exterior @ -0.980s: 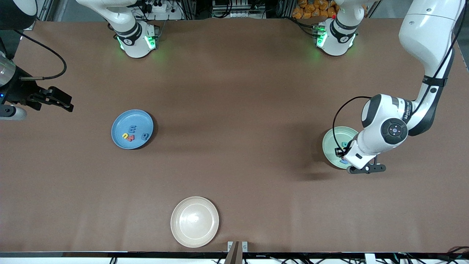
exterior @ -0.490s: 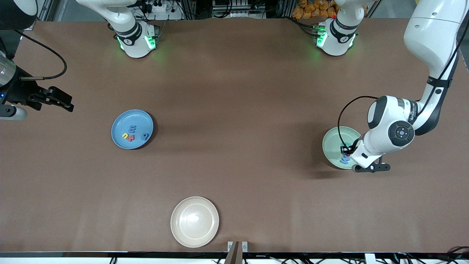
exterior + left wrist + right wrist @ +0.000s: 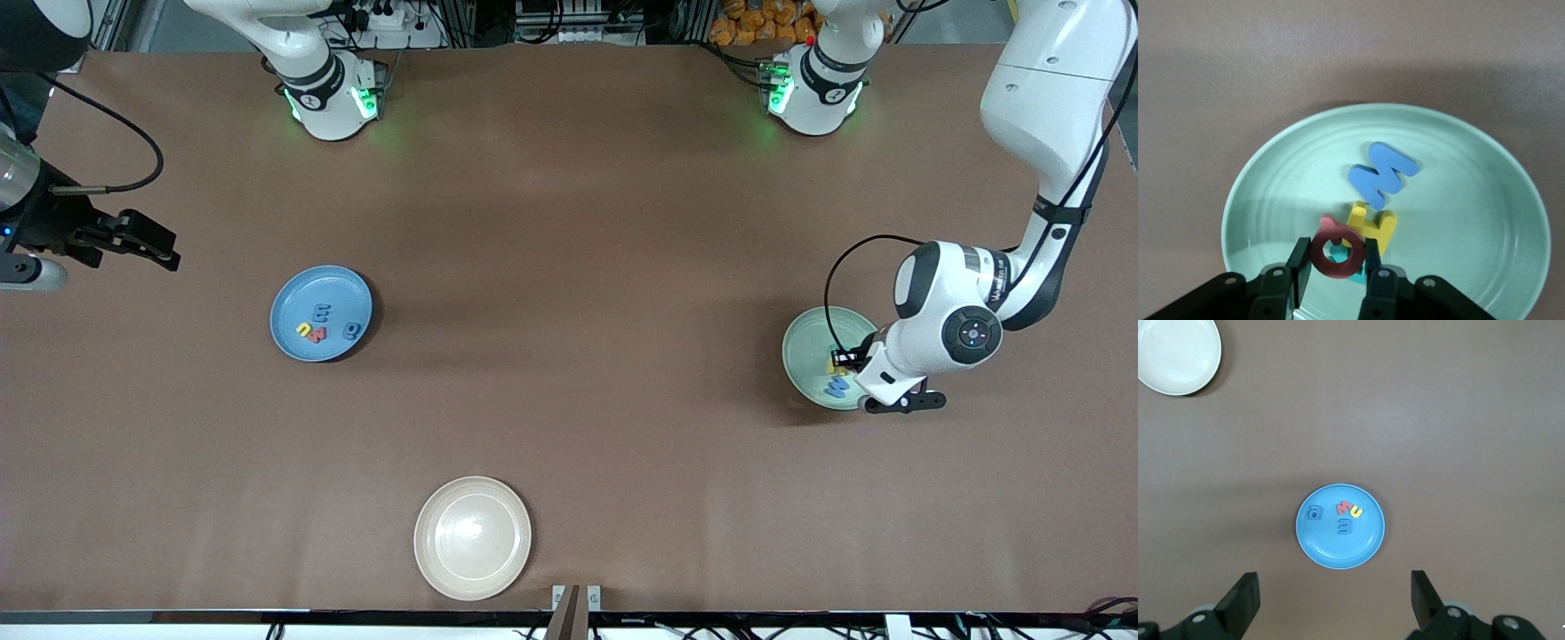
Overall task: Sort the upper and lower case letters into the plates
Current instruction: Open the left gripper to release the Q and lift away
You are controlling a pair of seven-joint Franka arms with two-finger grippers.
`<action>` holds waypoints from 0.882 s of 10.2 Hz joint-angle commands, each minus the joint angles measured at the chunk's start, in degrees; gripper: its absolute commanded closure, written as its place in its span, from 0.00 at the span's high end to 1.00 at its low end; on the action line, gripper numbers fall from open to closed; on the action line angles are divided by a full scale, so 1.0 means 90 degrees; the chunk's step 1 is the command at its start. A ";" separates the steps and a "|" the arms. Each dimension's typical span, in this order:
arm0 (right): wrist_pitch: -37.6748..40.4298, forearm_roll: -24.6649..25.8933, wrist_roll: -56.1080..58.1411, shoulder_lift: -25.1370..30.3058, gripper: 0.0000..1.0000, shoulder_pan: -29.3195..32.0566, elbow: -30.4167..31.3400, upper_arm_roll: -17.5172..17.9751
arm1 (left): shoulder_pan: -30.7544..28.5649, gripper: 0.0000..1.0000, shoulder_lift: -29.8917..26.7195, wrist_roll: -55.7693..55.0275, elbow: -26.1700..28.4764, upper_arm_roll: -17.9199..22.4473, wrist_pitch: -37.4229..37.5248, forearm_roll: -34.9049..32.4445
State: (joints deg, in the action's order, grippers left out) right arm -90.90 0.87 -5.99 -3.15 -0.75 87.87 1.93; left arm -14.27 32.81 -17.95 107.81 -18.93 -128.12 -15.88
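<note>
A: So, what's in the mint plate (image 3: 1271, 173)?
B: Blue M (image 3: 1381, 175), yellow H (image 3: 1373, 227); left gripper (image 3: 1335, 261) above, jaws clamping a red Q (image 3: 1335, 250).
A: And the blue plate (image 3: 289, 307)?
B: Four letters (image 3: 324, 324); right gripper (image 3: 1335, 600) waits spread wide.

A brown worktop (image 3: 569, 267) is seen. The plates are blue (image 3: 293, 342), pale mint green (image 3: 1485, 200) and cream-white (image 3: 472, 536). Red (image 3: 1333, 250), yellow (image 3: 1373, 227), blue (image 3: 1381, 175) and teal letters lie over the mint plate.
</note>
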 commanded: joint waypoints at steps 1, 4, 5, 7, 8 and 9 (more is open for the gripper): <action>0.0002 -0.0126 -0.0048 0.0155 1.00 -0.0004 0.0140 0.0000 | 0.0063 0.89 -0.0285 0.0032 0.0033 -0.0054 0.0065 0.0163; 0.0011 -0.0126 -0.0058 0.0145 1.00 -0.0004 0.0140 0.0010 | 0.0063 1.00 -0.1200 0.0080 -0.0113 -0.0444 0.0834 0.0173; 0.0021 -0.0126 -0.0058 0.0154 1.00 -0.0004 0.0140 0.0010 | 0.0072 1.00 -0.1533 0.0100 -0.0432 -0.0638 0.1350 0.0183; 0.0031 -0.0126 -0.0048 0.0155 1.00 -0.0004 0.0140 0.0010 | 0.0073 1.00 -0.2100 0.0042 -0.1135 -0.0912 0.2424 0.0522; 0.0079 -0.0126 -0.0048 0.0155 1.00 -0.0004 0.0140 0.0010 | 0.0053 1.00 -0.2325 0.0090 -0.1342 -0.0904 0.2719 0.0892; 0.0099 -0.0126 -0.0048 0.0155 1.00 -0.0004 0.0140 0.0010 | 0.0053 1.00 -0.2608 0.0071 -0.1383 -0.0904 0.3012 0.0944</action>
State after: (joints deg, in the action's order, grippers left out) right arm -90.45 0.83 -5.99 -3.10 -0.82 88.05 1.96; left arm -13.45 12.12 -17.98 96.02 -27.25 -104.28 -9.74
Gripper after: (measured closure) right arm 0.000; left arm 0.000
